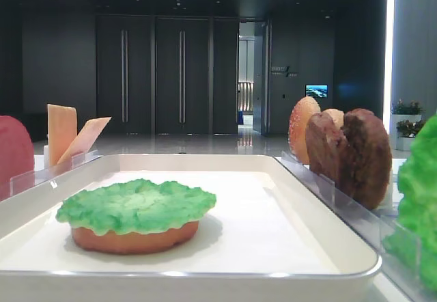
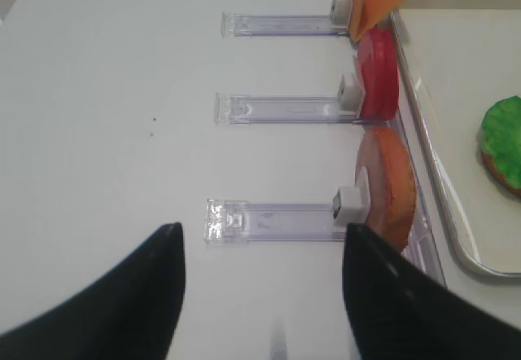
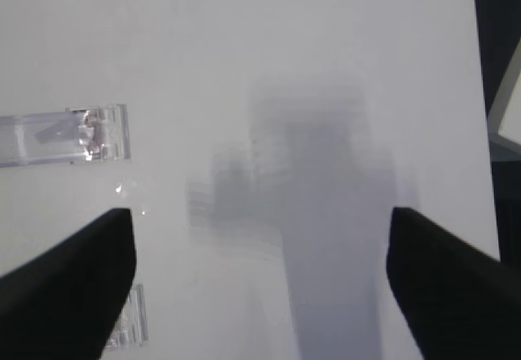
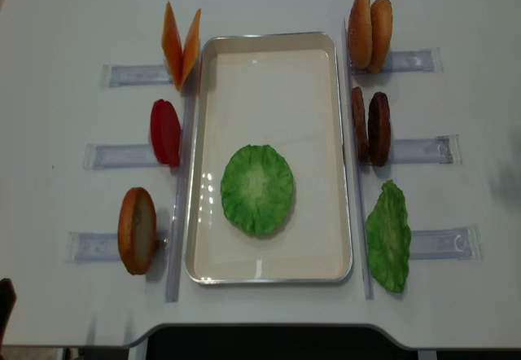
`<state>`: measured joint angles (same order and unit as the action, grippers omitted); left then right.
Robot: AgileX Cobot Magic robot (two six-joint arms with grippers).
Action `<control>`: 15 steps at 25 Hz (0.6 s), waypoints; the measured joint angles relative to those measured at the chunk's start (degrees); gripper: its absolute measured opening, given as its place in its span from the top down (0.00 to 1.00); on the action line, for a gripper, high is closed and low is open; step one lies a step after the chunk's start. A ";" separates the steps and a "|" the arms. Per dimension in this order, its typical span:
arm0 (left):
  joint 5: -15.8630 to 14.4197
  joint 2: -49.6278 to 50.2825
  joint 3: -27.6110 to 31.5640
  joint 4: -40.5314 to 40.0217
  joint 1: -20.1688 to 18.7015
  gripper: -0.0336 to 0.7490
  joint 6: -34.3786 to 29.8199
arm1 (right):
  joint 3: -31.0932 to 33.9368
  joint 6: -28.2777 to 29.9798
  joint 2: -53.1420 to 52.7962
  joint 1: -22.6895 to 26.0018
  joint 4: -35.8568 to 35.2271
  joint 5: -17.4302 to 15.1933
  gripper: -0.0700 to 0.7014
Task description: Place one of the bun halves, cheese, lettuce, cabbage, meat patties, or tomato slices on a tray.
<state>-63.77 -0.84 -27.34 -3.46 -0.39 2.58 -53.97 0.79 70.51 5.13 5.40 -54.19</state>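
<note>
1. On the left we see three holders, each with one kind of food: cheese (image 4: 180, 45), a tomato slice (image 4: 165, 132) and a bun half (image 4: 137, 230) standing on edge.
2. Our left gripper (image 2: 260, 295) hovers open and empty near that bun half.
3. On the tray (image 4: 326, 238) lies a lettuce (image 4: 257, 189) leaf atop a bun base (image 1: 133, 237); we judge one placement finished and another pick due.
4. On the right stand two buns (image 4: 370, 32), the meat patties (image 4: 370, 128) and a second leaf (image 4: 387, 236).
5. Our right gripper (image 3: 260, 283) is spread wide over bare table (image 3: 244, 50), holding nothing.
6. Both grippers are outside the overhead view, but the wrist views show that only the left arm is facing food.
</note>
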 joint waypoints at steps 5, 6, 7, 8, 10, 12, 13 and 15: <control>0.00 0.00 0.00 0.00 0.00 0.36 0.00 | 5.23 0.00 -10.80 0.00 0.20 -3.30 0.14; 0.00 0.00 0.00 0.00 0.00 0.36 0.00 | 6.05 0.00 -13.44 0.00 0.20 -4.34 0.14; 0.00 0.00 0.00 0.00 0.00 0.36 0.00 | 6.83 -0.17 -15.79 0.00 0.20 -5.76 0.14; 0.00 0.00 0.00 0.00 0.00 0.36 0.00 | 7.39 -0.79 -18.70 0.00 0.20 -7.17 0.14; 0.00 0.00 0.00 0.00 0.00 0.36 0.00 | 7.84 -1.48 -25.61 0.00 0.27 -9.71 0.14; 0.00 0.00 0.00 0.00 0.00 0.36 0.00 | 7.84 -2.62 -31.21 0.00 0.44 -12.60 0.14; 0.00 0.00 0.00 0.00 0.00 0.36 0.00 | 7.89 -2.96 -33.52 0.00 0.48 -13.73 0.14; 0.00 0.00 0.00 0.00 0.00 0.36 0.00 | 7.89 -4.10 -37.53 0.00 0.48 -15.20 0.14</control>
<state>-63.77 -0.84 -27.34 -3.46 -0.39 2.58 -46.08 -3.32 32.98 5.13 5.88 -69.39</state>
